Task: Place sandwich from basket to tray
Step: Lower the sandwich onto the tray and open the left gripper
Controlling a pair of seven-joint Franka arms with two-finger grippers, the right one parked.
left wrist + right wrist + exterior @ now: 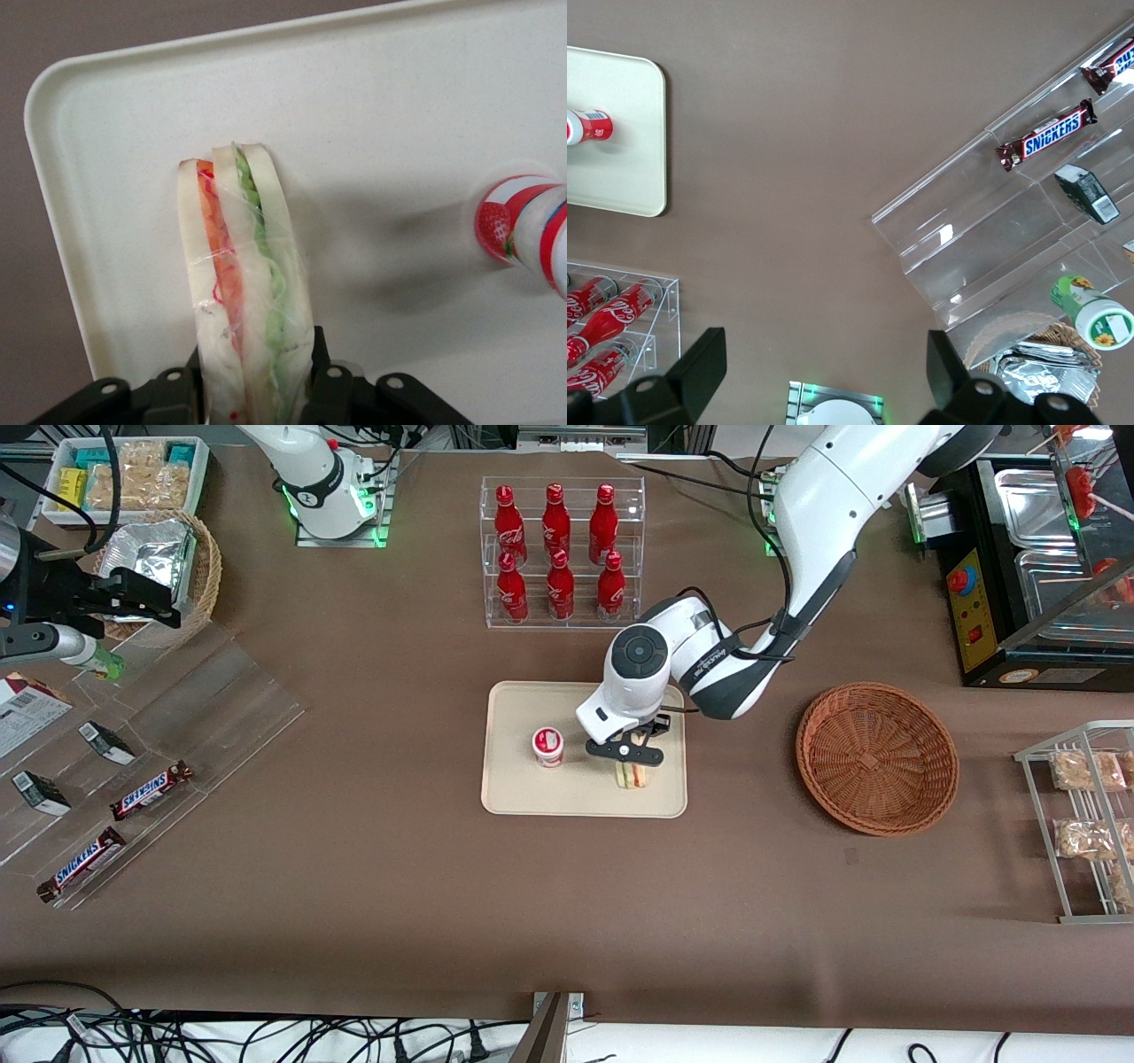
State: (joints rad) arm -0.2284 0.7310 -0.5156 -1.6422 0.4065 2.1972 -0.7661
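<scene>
The sandwich [631, 777], a wrapped white-bread wedge with red and green filling, stands on edge on the cream tray [532, 793], near the tray edge closest to the working arm's end. My left gripper [627, 766] is right above it, its fingers pressed against both bread faces. In the left wrist view the sandwich [244, 266] runs out from between the fingers of the gripper [254, 390], over the tray [354, 106]. The reddish-brown wicker basket [877, 757] lies empty on the table, toward the working arm's end.
A red-and-white cup [548, 747] stands on the tray beside the sandwich. A rack of red bottles [561, 553] stands farther from the camera. A wire rack of snack packs [1085, 824] is at the working arm's end. A clear stand with Snickers bars [151, 790] is at the parked arm's end.
</scene>
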